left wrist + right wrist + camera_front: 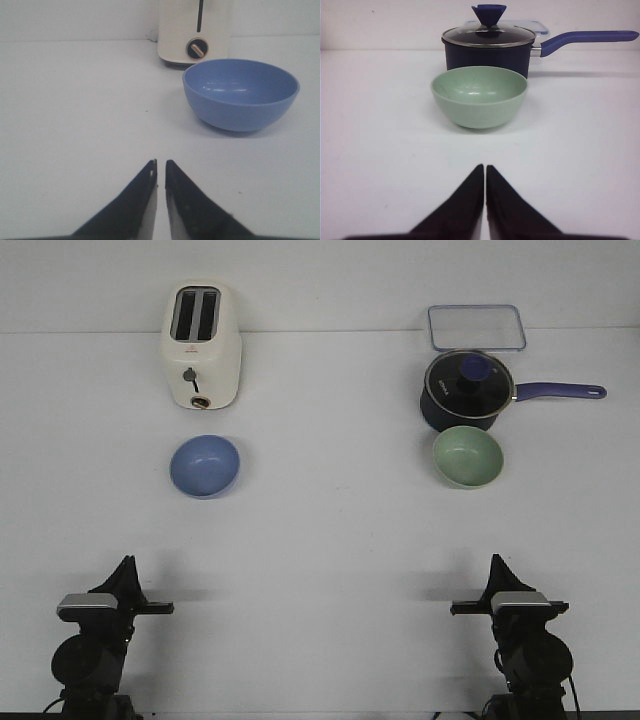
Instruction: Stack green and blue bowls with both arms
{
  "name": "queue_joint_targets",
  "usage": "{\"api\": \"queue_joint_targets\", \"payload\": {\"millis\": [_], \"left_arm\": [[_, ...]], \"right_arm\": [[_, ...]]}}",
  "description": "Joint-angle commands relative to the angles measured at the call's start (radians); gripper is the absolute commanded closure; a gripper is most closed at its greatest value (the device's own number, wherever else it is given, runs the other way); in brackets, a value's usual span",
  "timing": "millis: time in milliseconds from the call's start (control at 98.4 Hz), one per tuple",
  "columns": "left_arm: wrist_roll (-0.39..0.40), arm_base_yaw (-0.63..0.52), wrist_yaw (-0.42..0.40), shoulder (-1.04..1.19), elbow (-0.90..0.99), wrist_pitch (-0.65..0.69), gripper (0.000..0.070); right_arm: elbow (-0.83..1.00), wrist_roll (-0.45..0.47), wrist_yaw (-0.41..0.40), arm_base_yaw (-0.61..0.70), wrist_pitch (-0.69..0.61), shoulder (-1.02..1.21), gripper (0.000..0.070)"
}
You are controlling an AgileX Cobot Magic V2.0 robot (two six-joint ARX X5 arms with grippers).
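Note:
The periwinkle blue bowl (205,465) sits upright and empty on the white table, left of centre, in front of the toaster; it also shows in the left wrist view (241,93). The pale green bowl (467,456) sits upright and empty on the right, just in front of the saucepan; it also shows in the right wrist view (479,96). My left gripper (126,562) (160,162) is shut and empty, well short of the blue bowl. My right gripper (496,560) (485,167) is shut and empty, well short of the green bowl.
A cream toaster (201,345) stands behind the blue bowl. A dark navy saucepan (467,390) with a glass lid and a blue handle pointing right stands behind the green bowl. A clear lidded container (476,327) lies at the back right.

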Motion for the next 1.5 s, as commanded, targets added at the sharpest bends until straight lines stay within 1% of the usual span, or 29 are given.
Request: {"api": "queue_joint_targets", "payload": {"millis": [0, 772, 803, 904, 975, 1026, 1148, 1219, 1290, 1372, 1433, 1463, 1494], "left_arm": [[0.013, 0.001, 0.001, -0.002, -0.020, 0.011, 0.0685], [0.013, 0.001, 0.002, -0.002, -0.020, 0.011, 0.0685], [0.013, 0.001, 0.001, -0.002, -0.020, 0.011, 0.0685], [0.013, 0.001, 0.001, -0.002, -0.020, 0.011, 0.0685], [0.013, 0.001, 0.002, -0.002, -0.020, 0.011, 0.0685], [0.013, 0.001, 0.001, -0.002, -0.020, 0.011, 0.0685], [0.013, 0.001, 0.001, -0.002, -0.020, 0.011, 0.0685], [0.013, 0.001, 0.001, -0.002, -0.020, 0.011, 0.0685], [0.013, 0.001, 0.001, -0.002, -0.020, 0.011, 0.0685], [0.013, 0.001, 0.001, -0.002, -0.020, 0.011, 0.0685], [0.013, 0.001, 0.001, -0.002, -0.020, 0.011, 0.0685], [0.013, 0.001, 0.001, -0.002, -0.020, 0.011, 0.0685], [0.013, 0.001, 0.001, -0.002, -0.020, 0.011, 0.0685]], "right_arm": [[-0.002, -0.011, 0.000, 0.001, 0.013, -0.001, 0.0691], [-0.002, -0.010, -0.001, 0.001, 0.013, -0.001, 0.0691], [-0.002, 0.013, -0.008, 0.001, 0.012, -0.001, 0.0691], [-0.002, 0.138, -0.047, 0.002, 0.011, -0.001, 0.0691], [-0.002, 0.199, -0.073, 0.002, 0.013, -0.001, 0.0691], [-0.002, 0.226, -0.088, 0.002, 0.013, -0.001, 0.0691], [0.004, 0.269, -0.091, 0.002, 0.040, -0.001, 0.0691], [0.050, 0.320, -0.087, 0.002, 0.019, -0.001, 0.0693], [0.139, 0.353, -0.030, 0.002, -0.034, 0.016, 0.0694], [0.268, 0.342, 0.019, 0.002, -0.086, 0.090, 0.0693], [0.373, 0.314, 0.036, 0.002, -0.130, 0.182, 0.0684], [0.423, 0.300, 0.037, 0.002, -0.150, 0.236, 0.0651], [0.470, 0.291, 0.037, 0.002, -0.168, 0.292, 0.0584]]}}
